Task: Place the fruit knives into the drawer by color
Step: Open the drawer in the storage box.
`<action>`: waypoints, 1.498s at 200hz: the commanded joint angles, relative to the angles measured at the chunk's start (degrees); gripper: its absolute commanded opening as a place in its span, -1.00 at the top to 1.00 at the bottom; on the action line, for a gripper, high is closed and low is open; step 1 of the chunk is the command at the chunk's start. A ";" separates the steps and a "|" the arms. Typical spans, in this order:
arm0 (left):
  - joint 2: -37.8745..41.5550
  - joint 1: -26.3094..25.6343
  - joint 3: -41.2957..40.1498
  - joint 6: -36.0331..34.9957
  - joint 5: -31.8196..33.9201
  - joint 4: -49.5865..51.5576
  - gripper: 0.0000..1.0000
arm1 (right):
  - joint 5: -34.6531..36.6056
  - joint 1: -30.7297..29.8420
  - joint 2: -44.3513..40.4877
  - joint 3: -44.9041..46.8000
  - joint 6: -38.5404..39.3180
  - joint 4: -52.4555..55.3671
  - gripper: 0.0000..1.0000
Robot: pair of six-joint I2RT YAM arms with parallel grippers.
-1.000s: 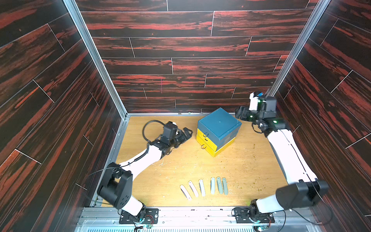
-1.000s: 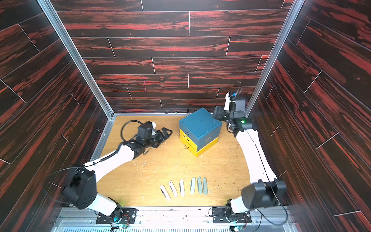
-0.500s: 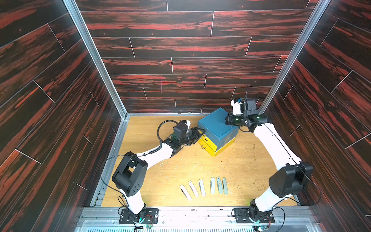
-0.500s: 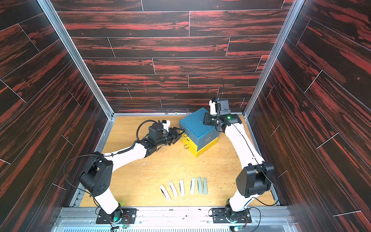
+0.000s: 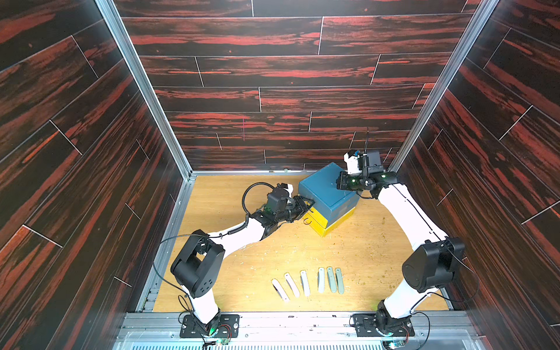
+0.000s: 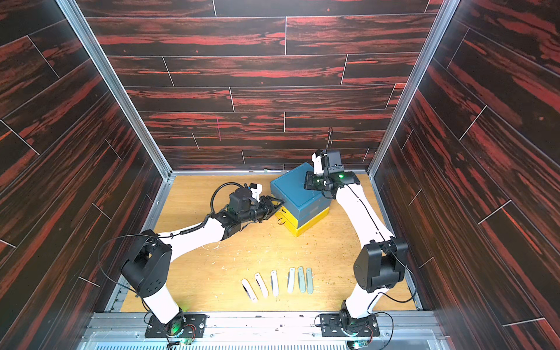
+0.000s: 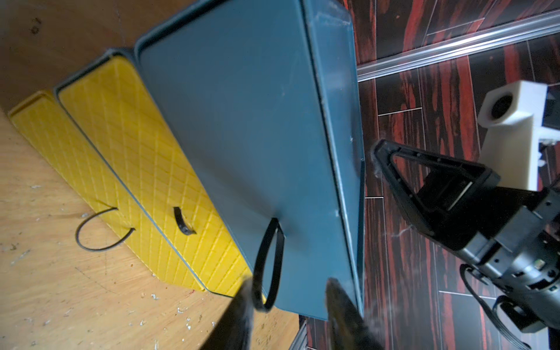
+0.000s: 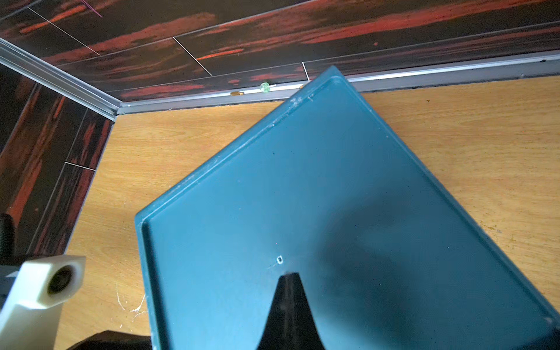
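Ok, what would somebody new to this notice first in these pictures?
The blue and yellow drawer box at the back of the table draws the eye. The left gripper straddles the black loop on its blue drawer, and the right gripper sits shut at its top. Next come six small knives in a neat row near the front edge, three pale, three grey-green.

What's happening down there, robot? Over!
Left gripper open, jaws astride top drawer's loop pull. Right gripper shut, tip on drawer box top. Six fruit knives lined up, untouched. Drawers all shut.
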State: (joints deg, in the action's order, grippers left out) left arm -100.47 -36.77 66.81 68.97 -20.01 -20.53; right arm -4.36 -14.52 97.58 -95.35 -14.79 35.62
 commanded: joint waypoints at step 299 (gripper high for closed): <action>19.02 -0.14 -15.49 -2.62 8.18 8.79 1.00 | 1.73 -0.44 2.44 1.57 -0.19 1.39 1.00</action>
State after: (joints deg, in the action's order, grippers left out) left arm -85.27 -36.77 53.32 66.87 -13.89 -13.30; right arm -2.74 -14.74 99.66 -95.07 -14.76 35.46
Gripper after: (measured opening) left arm 0.084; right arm 0.049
